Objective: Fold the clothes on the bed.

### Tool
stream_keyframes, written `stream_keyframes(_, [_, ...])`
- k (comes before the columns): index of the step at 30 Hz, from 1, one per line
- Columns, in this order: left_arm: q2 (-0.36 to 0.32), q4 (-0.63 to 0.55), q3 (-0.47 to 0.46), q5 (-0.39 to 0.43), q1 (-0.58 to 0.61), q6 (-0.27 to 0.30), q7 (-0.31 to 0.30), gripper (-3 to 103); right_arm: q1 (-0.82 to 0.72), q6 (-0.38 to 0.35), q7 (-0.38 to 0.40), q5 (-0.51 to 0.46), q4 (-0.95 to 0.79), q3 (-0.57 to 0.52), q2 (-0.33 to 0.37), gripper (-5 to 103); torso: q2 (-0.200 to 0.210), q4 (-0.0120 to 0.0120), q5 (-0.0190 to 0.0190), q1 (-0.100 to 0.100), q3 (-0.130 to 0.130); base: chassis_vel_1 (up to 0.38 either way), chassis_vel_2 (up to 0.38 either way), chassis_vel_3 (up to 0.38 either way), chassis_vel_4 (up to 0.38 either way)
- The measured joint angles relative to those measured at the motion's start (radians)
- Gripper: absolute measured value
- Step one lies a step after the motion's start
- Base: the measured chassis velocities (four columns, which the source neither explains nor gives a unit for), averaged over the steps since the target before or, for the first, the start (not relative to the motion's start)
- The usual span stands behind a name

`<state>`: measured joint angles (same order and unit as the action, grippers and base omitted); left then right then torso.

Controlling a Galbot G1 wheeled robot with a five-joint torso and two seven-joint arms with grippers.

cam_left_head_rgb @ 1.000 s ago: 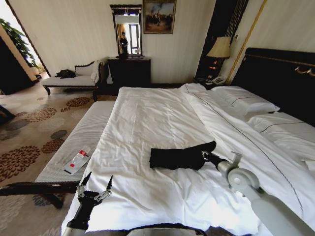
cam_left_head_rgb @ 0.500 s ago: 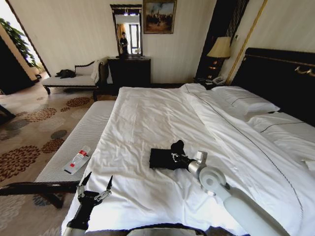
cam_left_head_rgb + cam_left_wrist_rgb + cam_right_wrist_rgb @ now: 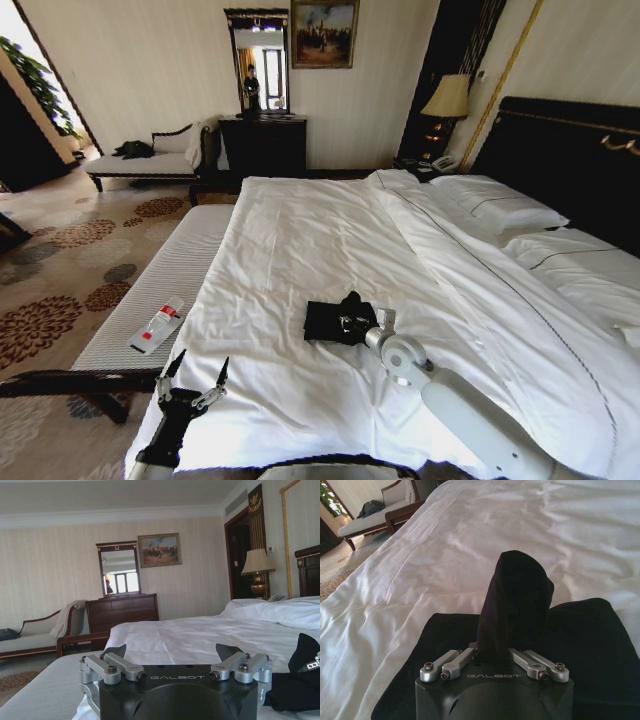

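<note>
The clothes are one black T-shirt [image 3: 328,320] lying folded into a small bundle on the white bed [image 3: 300,230], in its near middle. My right gripper [image 3: 352,322] is at the bundle's right end, shut on a fold of it. In the right wrist view that fold of the T-shirt [image 3: 515,600] stands up between the right gripper's [image 3: 493,656] fingers, above the flat layer below. My left gripper [image 3: 192,381] hangs open and empty at the bed's near left corner. The left gripper [image 3: 172,652] view shows the T-shirt [image 3: 295,685] off to one side.
A pale ribbed bench [image 3: 170,280] runs along the bed's left side with a white and red packet [image 3: 157,325] on it. Pillows [image 3: 500,210] and the dark headboard [image 3: 570,150] are on the right. A dresser [image 3: 262,145] and chaise longue [image 3: 140,160] stand by the far wall.
My right gripper has swung left across the bed with the T-shirt's right end, bringing it over the rest of the bundle, which now looks shorter. The left arm has not moved.
</note>
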<state>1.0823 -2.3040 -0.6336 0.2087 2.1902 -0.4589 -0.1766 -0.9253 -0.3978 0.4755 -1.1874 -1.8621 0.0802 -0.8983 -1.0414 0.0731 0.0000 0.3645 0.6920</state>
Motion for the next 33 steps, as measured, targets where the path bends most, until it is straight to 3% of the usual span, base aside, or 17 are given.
stream_keyframes(18, [0.0, 0.0, 0.0, 0.0, 0.0, 0.0, 0.0, 100, 0.042, 0.012, 0.008, 0.005, -0.012, 0.048, -0.018, 8, 0.0, 0.0001, -0.0001, 0.0, 0.0, 0.0, 0.0, 0.0, 0.0])
stream_keyframes(25, [0.0, 0.0, 0.0, 0.0, 0.0, 0.0, 0.0, 100, 0.078, 0.028, -0.001, 0.056, -0.002, 0.092, -0.039, 33, 0.0, 0.0, -0.0001, 0.0, 0.0, 0.0, 0.0, 0.0, 0.0])
stream_keyframes(26, [0.0, 0.0, 0.0, 0.0, 0.0, 0.0, 0.0, 100, 0.084, 0.03, -0.009, 0.072, -0.004, 0.103, -0.039, 33, 0.0, 0.0, -0.0001, 0.0, 0.0, 0.0, 0.0, 0.0, 0.0])
stream_keyframes(32, [0.0, 0.0, 0.0, 0.0, 0.0, 0.0, 0.0, 100, 0.09, 0.046, -0.042, 0.183, 0.002, 0.144, -0.03, 61, 0.0, -0.0001, -0.0001, 0.0, 0.0, 0.0, 0.0, 0.0, 0.0])
stream_keyframes(33, [0.0, 0.0, 0.0, 0.0, 0.0, 0.0, 0.0, 100, 0.084, 0.05, -0.047, 0.19, 0.002, 0.145, -0.026, 61, 0.0, 0.0, 0.0, 0.0, 0.0, 0.0, 0.0, 0.0, 0.0])
